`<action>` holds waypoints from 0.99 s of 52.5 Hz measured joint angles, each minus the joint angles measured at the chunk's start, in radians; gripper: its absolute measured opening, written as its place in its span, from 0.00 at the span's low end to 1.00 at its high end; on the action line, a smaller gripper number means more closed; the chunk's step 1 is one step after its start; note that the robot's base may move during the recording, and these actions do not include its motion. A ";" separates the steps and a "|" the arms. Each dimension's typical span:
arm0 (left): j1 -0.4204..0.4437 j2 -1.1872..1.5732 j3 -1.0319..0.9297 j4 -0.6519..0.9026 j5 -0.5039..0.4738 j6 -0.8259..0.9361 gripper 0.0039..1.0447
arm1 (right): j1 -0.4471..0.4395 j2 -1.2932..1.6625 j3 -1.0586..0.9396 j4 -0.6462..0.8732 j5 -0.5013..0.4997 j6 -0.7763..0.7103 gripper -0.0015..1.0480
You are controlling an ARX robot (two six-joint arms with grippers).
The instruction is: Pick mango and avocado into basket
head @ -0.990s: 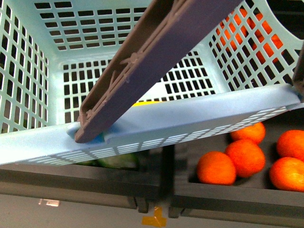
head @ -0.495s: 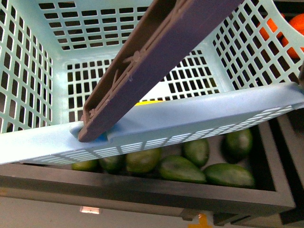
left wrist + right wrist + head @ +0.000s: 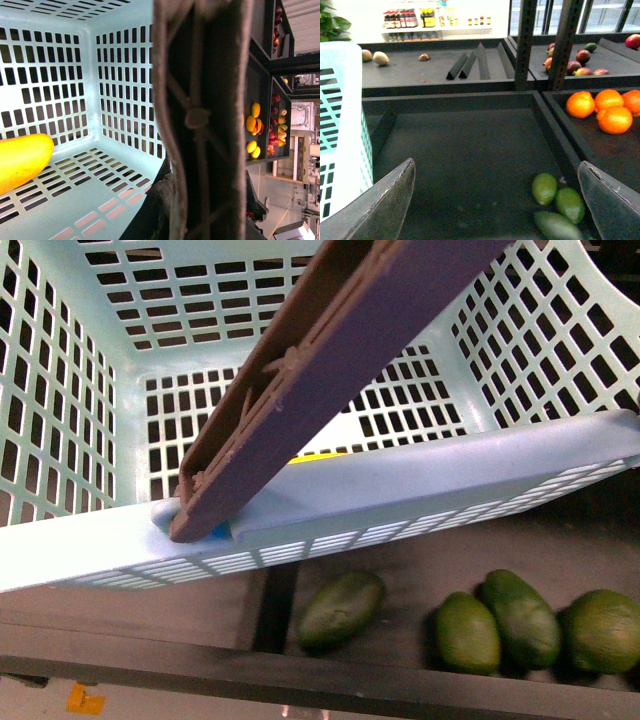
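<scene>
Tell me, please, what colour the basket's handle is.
Brown; the handle stands out against the light teal basket, best in the front view.

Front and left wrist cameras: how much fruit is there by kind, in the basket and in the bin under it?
Mango, in the basket: 1
Avocados, in the bin: 4
Total: 5

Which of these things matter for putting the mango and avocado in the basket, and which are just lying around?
Job: basket; mango, already inside it; avocados in the dark tray, one to pick; open right pincer.
Lying about: oranges; mixed fruit behind them; bottles.
</scene>
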 joint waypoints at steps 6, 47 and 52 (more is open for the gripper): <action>0.000 0.000 0.000 0.000 -0.002 -0.001 0.04 | 0.000 0.000 -0.001 0.000 0.000 0.000 0.92; -0.003 0.000 0.001 0.000 -0.006 0.000 0.04 | -0.407 0.389 0.289 -0.634 0.135 0.360 0.92; 0.001 0.000 0.001 0.000 -0.009 0.000 0.04 | -0.535 0.573 0.314 -0.467 0.056 0.255 0.92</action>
